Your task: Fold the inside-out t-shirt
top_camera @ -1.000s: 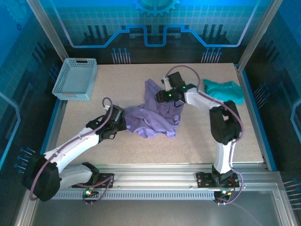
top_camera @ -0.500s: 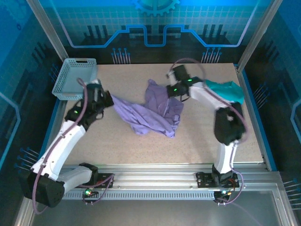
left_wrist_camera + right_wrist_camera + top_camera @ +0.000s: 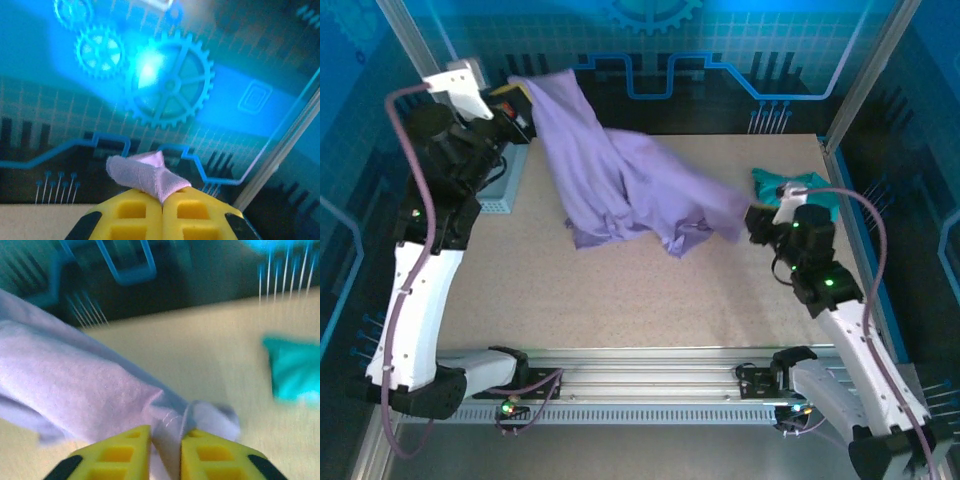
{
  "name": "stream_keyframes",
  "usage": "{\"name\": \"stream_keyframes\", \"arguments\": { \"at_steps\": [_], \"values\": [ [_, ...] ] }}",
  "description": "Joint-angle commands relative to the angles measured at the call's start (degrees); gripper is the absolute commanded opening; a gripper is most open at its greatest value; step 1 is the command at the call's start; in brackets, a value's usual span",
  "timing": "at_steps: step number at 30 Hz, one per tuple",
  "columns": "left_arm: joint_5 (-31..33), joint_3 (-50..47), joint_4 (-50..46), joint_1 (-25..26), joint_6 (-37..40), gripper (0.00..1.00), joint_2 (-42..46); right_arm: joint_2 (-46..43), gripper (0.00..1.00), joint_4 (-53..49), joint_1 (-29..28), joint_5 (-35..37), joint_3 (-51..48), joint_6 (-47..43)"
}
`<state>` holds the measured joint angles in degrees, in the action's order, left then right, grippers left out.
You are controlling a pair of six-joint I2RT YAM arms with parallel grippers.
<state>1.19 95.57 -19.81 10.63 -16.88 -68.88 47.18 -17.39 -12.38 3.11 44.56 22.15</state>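
Teal garment [image 3: 782, 181] at table's [image 3: 620, 290] far right (basket [image 3: 508, 195] far left).

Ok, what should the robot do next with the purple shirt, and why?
Probably pull the grippers further apart: the left gripper holds a t-shirt edge high, the right gripper pinches another low, and the middle hangs in the air between them.

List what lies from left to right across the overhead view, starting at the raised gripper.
left gripper → purple t-shirt → right gripper → teal cloth
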Motion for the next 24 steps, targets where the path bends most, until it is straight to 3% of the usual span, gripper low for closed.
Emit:
{"name": "stream_keyframes", "arguments": {
  "at_steps": [1, 6, 12, 16, 20, 24],
  "values": [
    [-3.38, -7.28, -0.88, -1.05, 2.26, 0.00, 1.22, 2.46, 0.27, -5.07, -0.64, -0.02, -2.99, 1.07],
    [-3.17, -16.45, -4.90, -4.75, 2.61, 0.00, 6.48, 8.76, 0.46, -7.64, -1.69, -5.29, -4.48, 0.66],
    [-3.57, -23.79, -8.25, -6.30, 1.59, 0.00, 9.87, 20.15, 0.55, -8.80, -2.54, -5.35, -1.96, 1.44],
    [-4.15, -25.79, -7.79, -7.07, 0.98, 0.00, 10.79, 28.70, 0.55, -8.98, -0.95, -1.37, 1.41, 0.37],
    [-4.80, -25.86, -7.83, -7.29, 0.63, 0.00, 10.37, 36.66, 0.50, -9.76, -1.47, -7.96, 4.73, 1.37],
    [-5.84, -25.80, -7.62, -7.38, -0.22, 0.00, 9.67, 37.50, 0.51, -7.60, -5.48, -10.12, 1.31, 3.98]
  ]
}}
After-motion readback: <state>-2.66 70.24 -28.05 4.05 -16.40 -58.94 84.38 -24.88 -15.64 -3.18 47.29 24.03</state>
